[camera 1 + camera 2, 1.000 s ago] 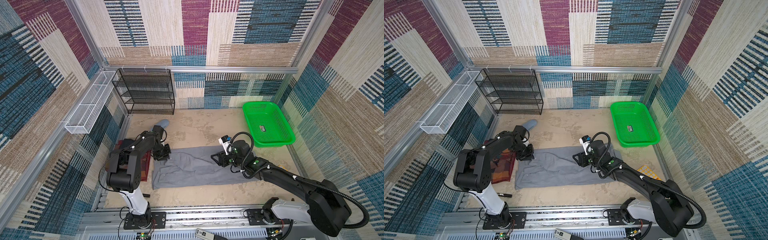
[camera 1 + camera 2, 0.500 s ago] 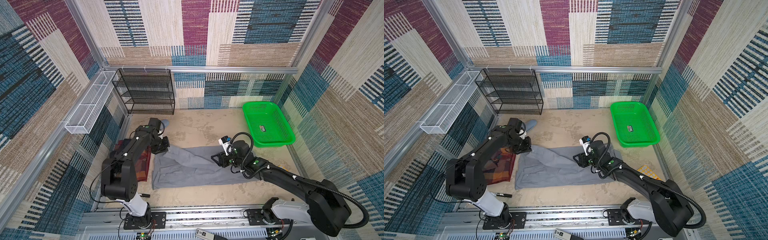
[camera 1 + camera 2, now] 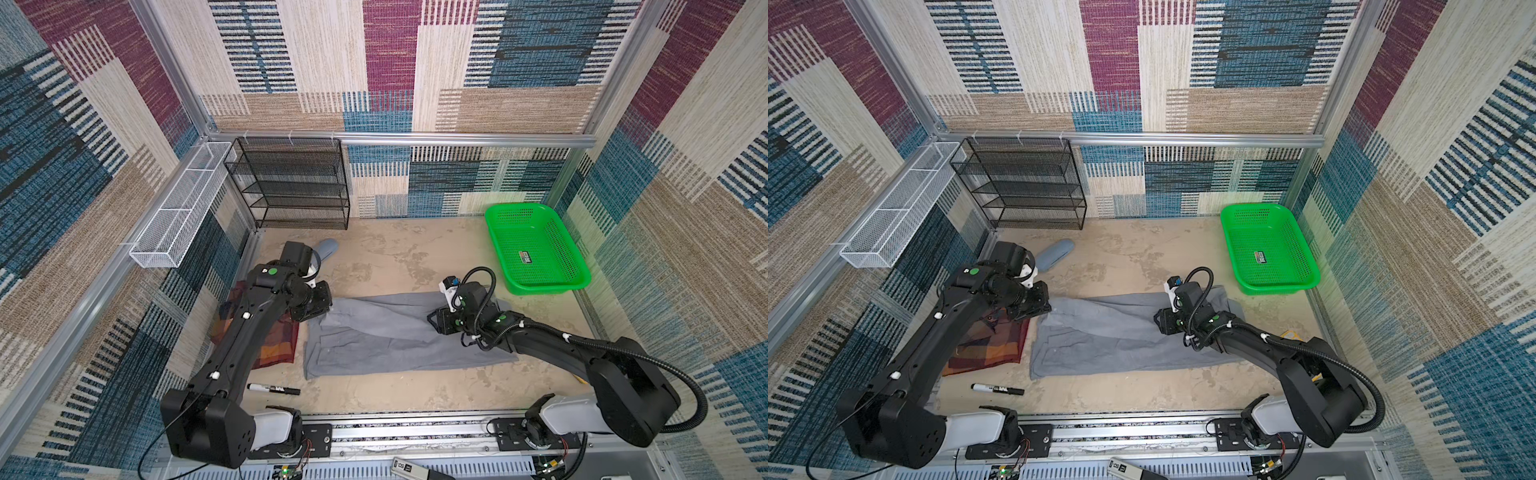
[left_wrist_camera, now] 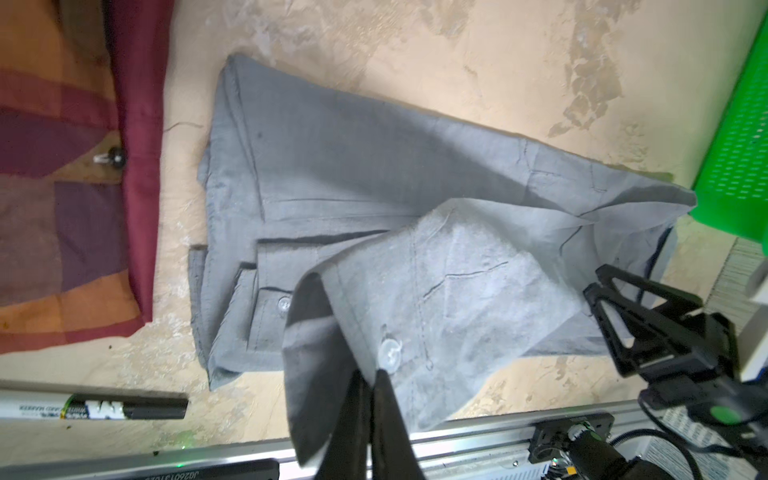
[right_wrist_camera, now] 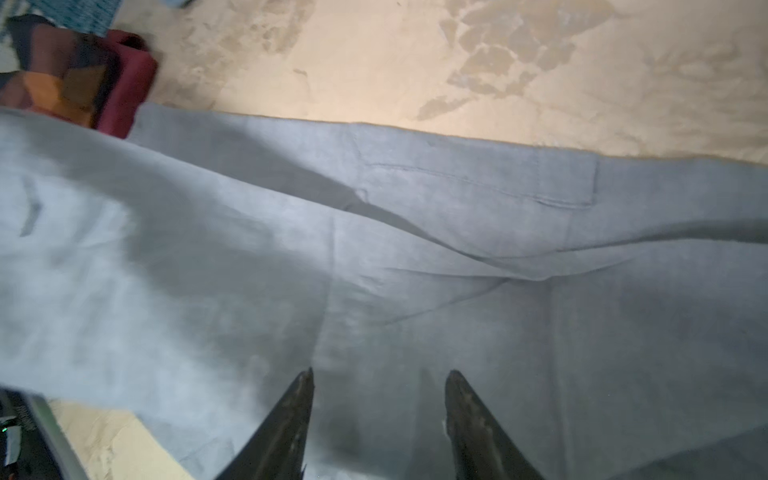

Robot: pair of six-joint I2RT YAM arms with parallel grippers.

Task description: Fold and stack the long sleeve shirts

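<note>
At the button edge of the grey shirt [image 4: 332, 166], your left gripper [image 4: 369, 376] clamps cloth, likely for folding; your right gripper [image 5: 379, 376] hovers parted, empty.

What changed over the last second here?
The left gripper pinched the grey shirt's far left corner and lifted it, its arm rising. The right gripper, open above the shirt, the plaid shirt, the marker and the green basket stayed put.

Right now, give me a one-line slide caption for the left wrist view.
Left gripper pinches a lifted edge of the grey shirt, with the plaid shirt and marker lying nearby.
</note>
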